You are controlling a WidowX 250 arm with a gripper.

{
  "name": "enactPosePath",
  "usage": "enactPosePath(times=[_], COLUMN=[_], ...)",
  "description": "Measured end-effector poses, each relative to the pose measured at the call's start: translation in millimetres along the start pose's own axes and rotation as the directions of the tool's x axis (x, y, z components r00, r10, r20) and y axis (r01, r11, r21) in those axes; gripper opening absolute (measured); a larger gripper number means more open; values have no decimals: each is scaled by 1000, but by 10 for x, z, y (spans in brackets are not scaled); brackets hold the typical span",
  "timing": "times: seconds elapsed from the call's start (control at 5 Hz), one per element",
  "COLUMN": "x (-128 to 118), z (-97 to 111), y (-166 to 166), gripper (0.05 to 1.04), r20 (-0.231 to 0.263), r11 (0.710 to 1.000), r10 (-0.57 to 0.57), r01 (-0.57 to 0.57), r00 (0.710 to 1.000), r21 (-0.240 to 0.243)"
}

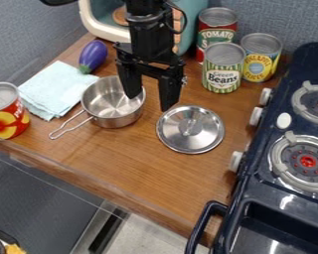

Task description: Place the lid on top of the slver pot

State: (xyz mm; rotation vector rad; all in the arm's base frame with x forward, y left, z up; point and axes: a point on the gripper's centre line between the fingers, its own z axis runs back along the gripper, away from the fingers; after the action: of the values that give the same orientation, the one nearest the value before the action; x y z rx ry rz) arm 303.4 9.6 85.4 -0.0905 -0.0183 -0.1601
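Just right of centre, the lid (190, 135) lies near the pot (115, 120); it looks light, stiff and slippery, best pinched by its knob (191, 123); the gripper (148, 103) has its jaws apart.

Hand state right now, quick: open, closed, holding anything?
Hand: open, holding nothing; the lid lies on the counter.

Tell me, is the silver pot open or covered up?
Open. You can see inside the silver pot, down to its shiny bottom, and the lid lies apart from it on the wooden counter.
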Motion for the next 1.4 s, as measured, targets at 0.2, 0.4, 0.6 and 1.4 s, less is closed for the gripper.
enactPosePath(times=[0.2, 0.4, 0.6, 1.4], x=[-17, 130, 391, 338], z=[-96, -5, 46, -205], y=[0, 38, 121, -230], gripper=[1001, 1001, 1001, 1001], r20=[-32, -52, -4, -35], r11=[1000, 999, 998, 995], r10=[7, 25, 49, -12], r01=[-8, -26, -49, 15], r00=[999, 998, 999, 999], r21=[-11, -24, 28, 98])
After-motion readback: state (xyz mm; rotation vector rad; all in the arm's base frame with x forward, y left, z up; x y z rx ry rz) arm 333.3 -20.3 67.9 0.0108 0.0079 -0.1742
